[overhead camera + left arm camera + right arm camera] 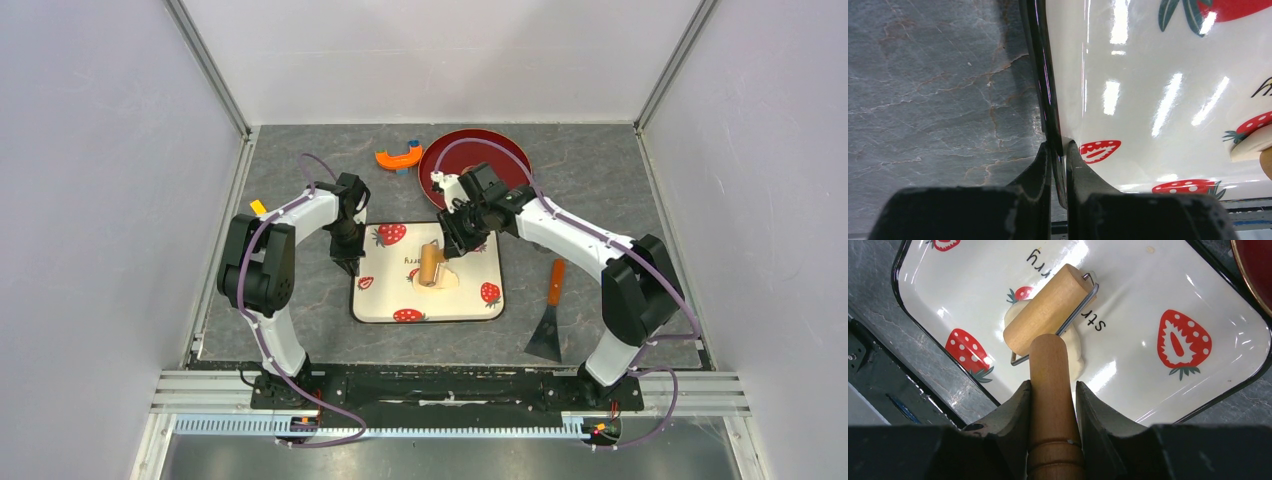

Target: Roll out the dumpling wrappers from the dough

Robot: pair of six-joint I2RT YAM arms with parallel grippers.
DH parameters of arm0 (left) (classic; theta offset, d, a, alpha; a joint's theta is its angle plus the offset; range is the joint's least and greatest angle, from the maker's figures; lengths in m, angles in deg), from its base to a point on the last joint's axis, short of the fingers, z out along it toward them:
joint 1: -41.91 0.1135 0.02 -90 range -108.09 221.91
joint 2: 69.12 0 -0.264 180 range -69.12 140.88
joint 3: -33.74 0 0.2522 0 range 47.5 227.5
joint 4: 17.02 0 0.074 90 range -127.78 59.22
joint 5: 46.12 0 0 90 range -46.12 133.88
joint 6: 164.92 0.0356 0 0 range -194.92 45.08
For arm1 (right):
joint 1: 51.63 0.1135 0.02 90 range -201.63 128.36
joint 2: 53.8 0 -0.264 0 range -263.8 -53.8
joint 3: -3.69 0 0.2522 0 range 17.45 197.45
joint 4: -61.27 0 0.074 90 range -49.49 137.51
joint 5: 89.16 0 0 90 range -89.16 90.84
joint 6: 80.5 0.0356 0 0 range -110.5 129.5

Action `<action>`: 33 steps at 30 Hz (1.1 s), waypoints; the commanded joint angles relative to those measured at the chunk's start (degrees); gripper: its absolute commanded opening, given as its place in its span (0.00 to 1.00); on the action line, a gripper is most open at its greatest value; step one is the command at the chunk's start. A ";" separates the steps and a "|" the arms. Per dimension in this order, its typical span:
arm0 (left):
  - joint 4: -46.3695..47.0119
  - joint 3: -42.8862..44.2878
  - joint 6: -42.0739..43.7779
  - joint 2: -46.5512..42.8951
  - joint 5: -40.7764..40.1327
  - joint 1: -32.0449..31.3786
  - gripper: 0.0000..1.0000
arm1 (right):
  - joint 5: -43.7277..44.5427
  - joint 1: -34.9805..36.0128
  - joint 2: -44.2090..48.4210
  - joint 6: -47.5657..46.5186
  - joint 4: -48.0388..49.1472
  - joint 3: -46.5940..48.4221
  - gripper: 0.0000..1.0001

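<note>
At the centre of the tray (478, 265) the roller (1048, 310) sits on the partly flattened dough (1075, 352), right gripper (1053, 390) clamped on its handle, left gripper (1058, 150) pinching the left rim: rolling step in hand, next wants even outward strokes

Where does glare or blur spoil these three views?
Left wrist: long white glare streaks across the tray, left claw soft up close. Right wrist: glare patches on the tray beside the dough; roller sharp. Top: even light, no strong glare.
</note>
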 commanded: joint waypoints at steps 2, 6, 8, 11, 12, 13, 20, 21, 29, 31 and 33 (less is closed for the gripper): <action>3.72 -1.86 -0.03 3.63 0.86 -2.54 0.02 | 17.96 2.49 -7.59 -5.73 -7.31 -3.18 0.00; 3.72 -1.78 -0.03 3.60 0.84 -2.58 0.02 | 20.24 2.47 -3.11 -6.25 -7.29 0.29 0.00; 3.72 -1.77 -0.01 3.70 0.84 -2.53 0.02 | 20.86 2.48 -0.53 -6.70 -6.90 1.80 0.00; 3.70 -1.69 -0.03 3.69 0.84 -2.52 0.02 | 21.41 2.49 3.02 -6.92 -5.97 3.11 0.00; 3.72 -1.61 -0.04 3.77 0.88 -2.64 0.02 | 21.25 2.40 4.14 -6.88 -5.76 3.53 0.00; 3.67 -1.52 -0.04 3.73 0.90 -2.64 0.02 | 20.82 2.20 4.87 -6.81 -5.70 3.92 0.00; 3.77 -1.51 -0.04 3.72 0.92 -2.60 0.02 | 16.46 0.93 8.39 -5.15 -3.49 4.52 0.00; 3.78 -1.51 -0.02 3.76 0.92 -2.63 0.02 | 15.14 0.91 8.37 -5.04 -3.24 4.62 0.00; 3.75 -1.68 0.14 3.79 0.84 -2.72 0.02 | 7.82 0.93 6.05 -2.94 -1.55 7.40 0.00; 3.78 -1.67 0.14 3.77 0.84 -2.74 0.02 | 6.54 1.36 5.52 -2.34 -0.99 8.01 0.00; 3.81 -1.69 0.14 3.80 0.84 -2.73 0.02 | 5.92 1.76 5.03 -2.00 -0.83 8.62 0.00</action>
